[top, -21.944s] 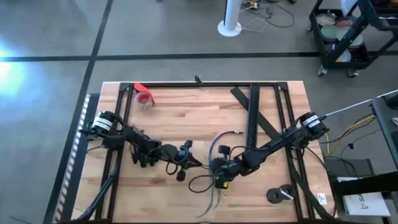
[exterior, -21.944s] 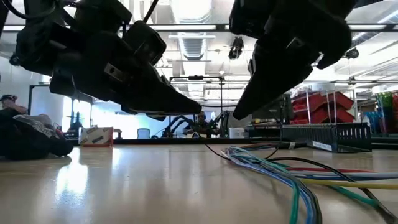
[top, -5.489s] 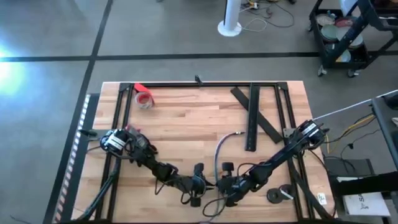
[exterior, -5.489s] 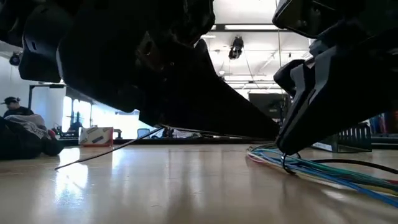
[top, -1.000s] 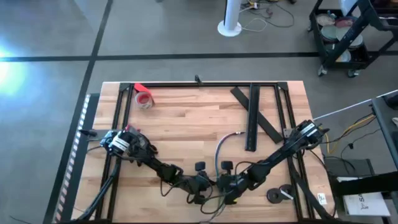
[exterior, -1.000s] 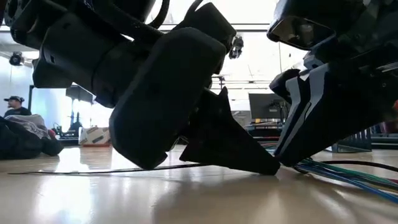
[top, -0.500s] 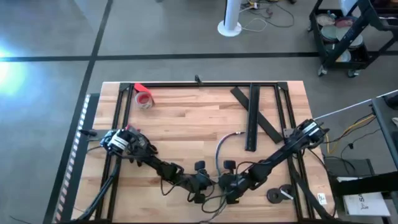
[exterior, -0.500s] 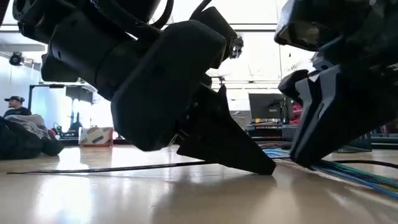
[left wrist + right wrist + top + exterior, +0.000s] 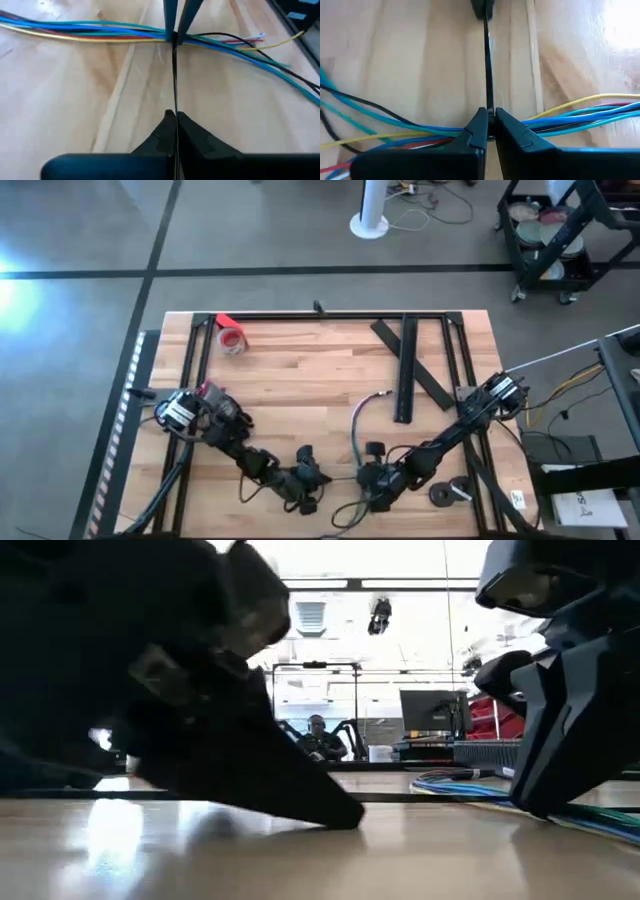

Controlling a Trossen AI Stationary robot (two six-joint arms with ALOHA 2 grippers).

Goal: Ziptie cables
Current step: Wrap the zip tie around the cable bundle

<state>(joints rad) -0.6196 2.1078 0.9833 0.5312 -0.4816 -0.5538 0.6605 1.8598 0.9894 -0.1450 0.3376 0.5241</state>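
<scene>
**Ziptie drawn taut between two grippers at the table's near edge**

Wooden tabletop [image 9: 300, 380] fills the high view, ringed by a black frame [image 9: 330, 316], with a red tape roll [image 9: 233, 338] at the far left corner and wide black strips [image 9: 405, 370] lying toward the far right. Both arms reach down to the near edge and face each other there. Cables [image 9: 352, 430] run from mid-table toward that edge as one multicoloured bundle, passing under the right gripper [image 9: 372, 480]. That gripper is clamped on the ziptie [image 9: 174, 75] right at the bundle, its fingertips pinched together where the strip meets the wires, as the right wrist view shows. Left gripper [image 9: 305, 480] sits a short way off on the left, likewise pinched onto the strip's free length.

The relation that matters: the ziptie runs straight from one gripper to the other, its long axis across the run of the cables, so it meets the bundle roughly square. The right gripper is the nearer to the cables and appears to anchor the loop; the left holds the tail, away from the wires. Tightening looks to depend on the left arm drawing along that same line, away from the bundle.

Against the view a second ago, the left gripper has drawn leftward and the gap between the two has widened; the right gripper has shifted slightly toward the near right. In the low view the left gripper now looms closer.
</scene>
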